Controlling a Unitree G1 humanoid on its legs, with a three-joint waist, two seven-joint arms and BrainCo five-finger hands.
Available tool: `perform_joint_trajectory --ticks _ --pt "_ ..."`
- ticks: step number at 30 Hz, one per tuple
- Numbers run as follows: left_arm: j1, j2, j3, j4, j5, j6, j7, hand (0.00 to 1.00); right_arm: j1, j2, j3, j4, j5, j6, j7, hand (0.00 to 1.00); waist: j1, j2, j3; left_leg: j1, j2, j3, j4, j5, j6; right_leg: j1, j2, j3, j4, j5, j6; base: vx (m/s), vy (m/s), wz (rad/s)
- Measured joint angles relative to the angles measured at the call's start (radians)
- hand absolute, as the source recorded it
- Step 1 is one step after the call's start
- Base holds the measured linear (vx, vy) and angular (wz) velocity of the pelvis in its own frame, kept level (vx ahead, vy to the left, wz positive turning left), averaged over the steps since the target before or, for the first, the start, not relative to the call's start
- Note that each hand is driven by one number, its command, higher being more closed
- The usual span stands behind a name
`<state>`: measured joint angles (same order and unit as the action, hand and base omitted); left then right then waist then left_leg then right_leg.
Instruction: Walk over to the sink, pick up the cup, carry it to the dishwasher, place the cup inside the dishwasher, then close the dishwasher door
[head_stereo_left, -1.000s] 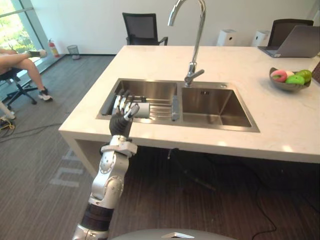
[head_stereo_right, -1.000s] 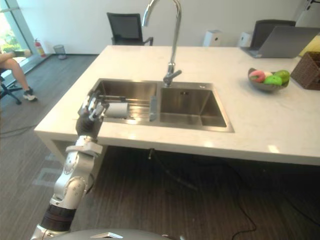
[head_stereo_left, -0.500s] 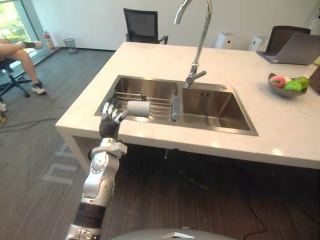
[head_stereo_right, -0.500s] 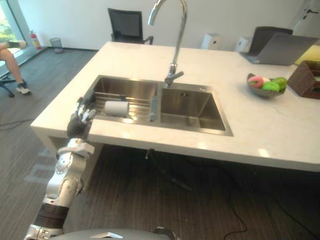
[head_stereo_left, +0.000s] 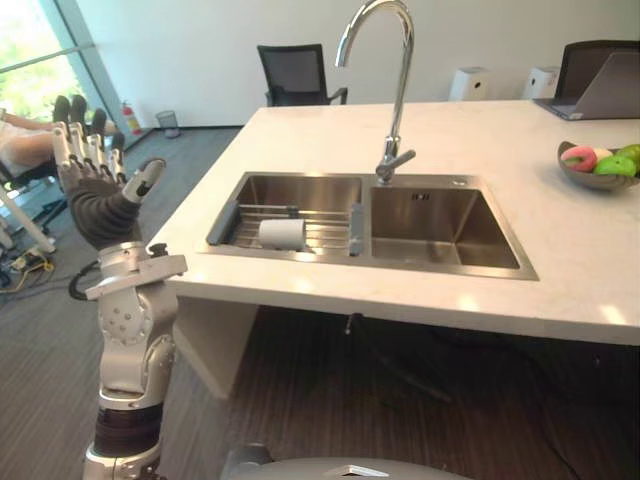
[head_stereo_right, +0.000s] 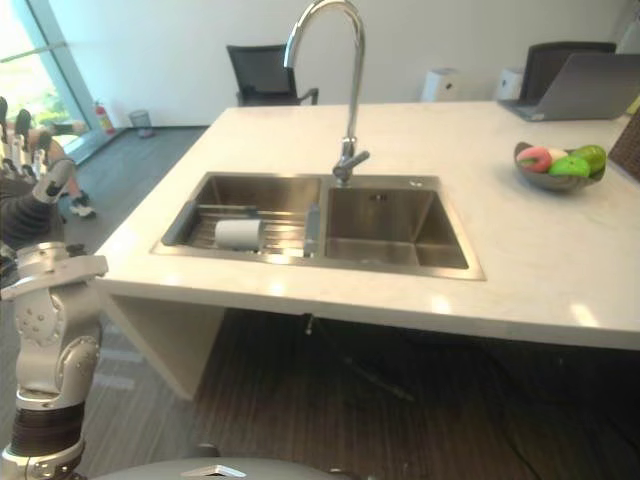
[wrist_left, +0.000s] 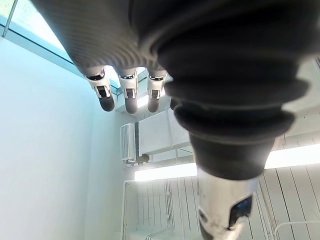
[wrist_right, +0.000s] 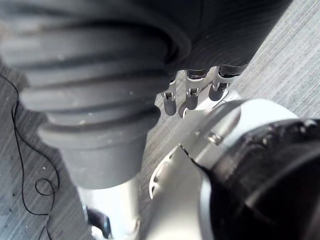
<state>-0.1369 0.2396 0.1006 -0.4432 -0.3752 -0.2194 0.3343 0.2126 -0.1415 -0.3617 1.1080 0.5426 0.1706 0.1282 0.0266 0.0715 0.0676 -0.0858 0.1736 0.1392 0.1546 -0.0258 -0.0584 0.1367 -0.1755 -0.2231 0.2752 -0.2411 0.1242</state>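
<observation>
One cup (head_stereo_left: 282, 234), white, lies on its side on the drain rack (head_stereo_left: 325, 237) in the left basin of the sink (head_stereo_left: 300, 190), centre-left of the left eye view. Left hand (head_stereo_left: 95, 195) is raised at the left edge of frame, well apart from it, fingers straight and spread, empty. Right hand (wrist_right: 191, 100) has fingers loosely extended, nothing held. Cup looks light and rigid, probably smooth and prone to roll on the bars; likely best wrapped round the barrel mid-length, thumb opposing
</observation>
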Motion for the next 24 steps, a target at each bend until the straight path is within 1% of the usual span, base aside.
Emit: perform_joint_trajectory --ticks 1,2,3,4,5,6,7,8,11,12,14,15,16,17,18,19,20,21,22,23,24 --pt "0.002 0.002 0.01 0.009 -0.019 0.002 -0.005 0.0 0.003 -0.001 -0.015 0.007 0.0 0.003 -0.001 0.0 -0.003 0.006 -0.005 0.008 -0.004 0.014 0.0 0.059 -0.028 0.005 -0.009 0.009 0.016 -0.014 0.017 0.3 0.267 -0.21" --pt "0.001 0.014 0.024 0.033 -0.049 0.002 -0.011 0.0 0.009 0.011 -0.037 0.011 0.001 0.01 -0.001 0.0 -0.002 -0.017 -0.01 0.02 -0.03 0.034 0.004 0.068 -0.022 0.012 -0.041 0.022 0.013 -0.022 0.034 0.34 0.239 -0.17" --pt "-0.001 0.032 0.03 0.05 -0.064 0.002 -0.012 0.0 0.006 0.022 -0.047 0.012 0.001 0.011 -0.002 0.0 -0.002 -0.037 -0.011 0.03 -0.053 0.043 0.004 0.061 -0.016 0.018 -0.066 0.025 0.007 -0.026 0.043 0.28 0.187 -0.12" --pt "-0.003 0.045 0.032 0.067 -0.077 0.003 -0.014 0.0 0.001 0.029 -0.053 0.014 0.001 0.012 -0.004 0.0 -0.001 -0.053 -0.014 0.033 -0.069 0.049 0.009 0.052 -0.003 0.024 -0.083 0.025 -0.001 -0.024 0.05 0.28 0.136 -0.06" --pt "-0.004 0.063 0.033 0.083 -0.096 0.003 -0.015 0.0 0.001 0.031 -0.06 0.023 0.0 0.013 -0.004 0.0 -0.002 -0.061 -0.014 0.034 -0.088 0.052 0.027 0.041 -0.006 0.04 -0.1 0.025 -0.028 -0.018 0.06 0.25 0.107 -0.04" --pt "-0.006 0.073 0.034 0.085 -0.103 0.003 -0.017 0.0 -0.001 0.032 -0.079 0.039 -0.001 0.013 -0.004 0.0 -0.004 -0.077 -0.022 0.034 -0.098 0.054 0.036 0.031 -0.004 0.054 -0.106 0.024 -0.051 -0.011 0.066 0.24 0.094 -0.02" --pt "-0.008 0.08 0.034 0.085 -0.105 0.003 -0.02 0.0 -0.002 0.033 -0.092 0.053 -0.002 0.012 -0.004 0.0 -0.004 -0.073 -0.02 0.035 -0.104 0.055 0.034 0.03 -0.003 0.062 -0.111 0.023 -0.065 -0.007 0.067 0.24 0.082 0.03" --pt "-0.02 0.093 0.034 0.085 -0.117 0.003 -0.03 0.0 -0.012 0.032 -0.118 0.059 -0.03 0.012 -0.006 0.0 -0.005 -0.08 -0.025 0.04 -0.115 0.055 0.025 0.029 -0.002 0.078 -0.117 0.02 -0.092 0.008 0.072 0.14 0.044 -0.01" --pt "-0.035 0.108 0.028 0.092 -0.123 0.005 -0.07 0.0 -0.021 0.014 -0.177 0.097 -0.043 0.015 -0.008 0.0 -0.001 -0.061 -0.021 0.072 -0.121 0.059 -0.015 0.033 -0.006 0.097 -0.115 0.019 -0.126 0.036 0.071 0.11 0.026 -0.12" --pt "-0.039 0.11 0.009 0.105 -0.126 0.011 -0.099 0.0 -0.02 0.011 -0.207 0.097 -0.042 0.02 -0.008 0.0 0.001 -0.056 -0.027 0.088 -0.126 0.056 -0.038 0.035 -0.009 0.105 -0.117 0.017 -0.133 0.04 0.068 0.05 -0.001 -0.03" --pt "-0.04 0.111 -0.031 0.128 -0.142 0.026 -0.154 0.0 -0.012 0.012 -0.266 0.097 -0.04 0.02 -0.005 0.0 -0.001 -0.049 -0.036 0.104 -0.132 0.048 -0.074 0.04 -0.011 0.101 -0.118 0.008 -0.115 0.045 0.06 0.03 0.004 0.06" --pt "-0.04 0.111 -0.061 0.151 -0.167 0.033 -0.201 0.0 -0.009 0.011 -0.301 0.098 -0.04 0.018 -0.003 0.0 -0.003 -0.036 -0.047 0.106 -0.14 0.021 -0.102 0.035 -0.013 0.078 -0.119 -0.007 -0.072 0.047 0.048 -0.01 0.03 0.09" --pt "-0.041 0.11 -0.087 0.169 -0.179 0.039 -0.237 0.0 -0.009 0.009 -0.332 0.098 -0.04 0.008 -0.003 0.0 -0.002 -0.021 -0.053 0.103 -0.151 -0.025 -0.127 0.035 -0.012 0.039 -0.122 -0.009 0.0 0.051 0.032 -0.02 0.042 0.11" --pt "-0.042 0.11 -0.101 0.18 -0.183 0.039 -0.255 0.0 -0.006 0.007 -0.342 0.098 -0.04 0.002 -0.004 0.0 -0.003 -0.017 -0.056 0.105 -0.155 -0.045 -0.14 0.035 -0.012 0.01 -0.124 -0.009 0.05 0.055 0.02 -0.02 0.066 0.16" --pt "-0.05 0.109 -0.132 0.2 -0.182 0.039 -0.281 0.0 -0.011 0.017 -0.362 0.095 -0.036 -0.006 -0.003 0.0 -0.006 -0.016 -0.056 0.111 -0.159 -0.076 -0.159 0.037 -0.012 -0.055 -0.135 -0.005 0.174 0.067 -0.005 0.03 0.068 0.27" --pt "-0.059 0.108 -0.164 0.214 -0.177 0.038 -0.295 0.0 -0.012 0.028 -0.372 0.093 -0.029 -0.018 -0.004 0.0 -0.008 -0.027 -0.05 0.13 -0.164 -0.095 -0.176 0.044 -0.009 -0.124 -0.151 0.012 0.31 0.094 -0.046 0.06 0.068 0.26" --pt "-0.063 0.109 -0.177 0.221 -0.144 0.032 -0.294 0.0 -0.012 0.036 -0.373 0.089 -0.023 -0.021 -0.004 0.0 -0.008 -0.038 -0.042 0.14 -0.171 -0.099 -0.179 0.044 -0.009 -0.158 -0.161 0.031 0.374 0.113 -0.075 0.07 0.05 0.2" --pt "-0.063 0.109 -0.194 0.224 -0.048 0.005 -0.293 0.0 -0.012 0.049 -0.37 0.084 -0.013 -0.035 -0.004 0.0 -0.012 -0.061 -0.029 0.16 -0.185 -0.113 -0.191 0.043 -0.008 -0.203 -0.178 0.063 0.473 0.158 -0.106 0.07 0.01 0.14" --pt "-0.063 0.109 -0.215 0.223 0.007 -0.021 -0.296 0.0 -0.01 0.056 -0.366 0.082 0.002 -0.043 -0.005 0.0 -0.016 -0.071 -0.028 0.179 -0.182 -0.119 -0.21 0.043 -0.007 -0.222 -0.183 0.076 0.512 0.207 -0.101 0.09 -0.006 0.12" --pt "-0.063 0.109 -0.227 0.22 0.018 -0.03 -0.298 0.0 -0.007 0.057 -0.364 0.082 0.002 -0.044 -0.005 0.0 -0.018 -0.063 -0.027 0.184 -0.177 -0.125 -0.209 0.042 -0.007 -0.225 -0.182 0.075 0.514 0.22 -0.092 0.11 -0.008 -0.07" --pt "-0.066 0.105 -0.231 0.216 0.024 -0.042 -0.308 0.0 -0.01 0.064 -0.349 0.074 0.003 -0.042 -0.005 0.0 -0.016 -0.049 -0.026 0.183 -0.161 -0.121 -0.203 0.051 0.006 -0.226 -0.176 0.077 0.499 0.159 -0.073 0.06 0.007 -0.25"
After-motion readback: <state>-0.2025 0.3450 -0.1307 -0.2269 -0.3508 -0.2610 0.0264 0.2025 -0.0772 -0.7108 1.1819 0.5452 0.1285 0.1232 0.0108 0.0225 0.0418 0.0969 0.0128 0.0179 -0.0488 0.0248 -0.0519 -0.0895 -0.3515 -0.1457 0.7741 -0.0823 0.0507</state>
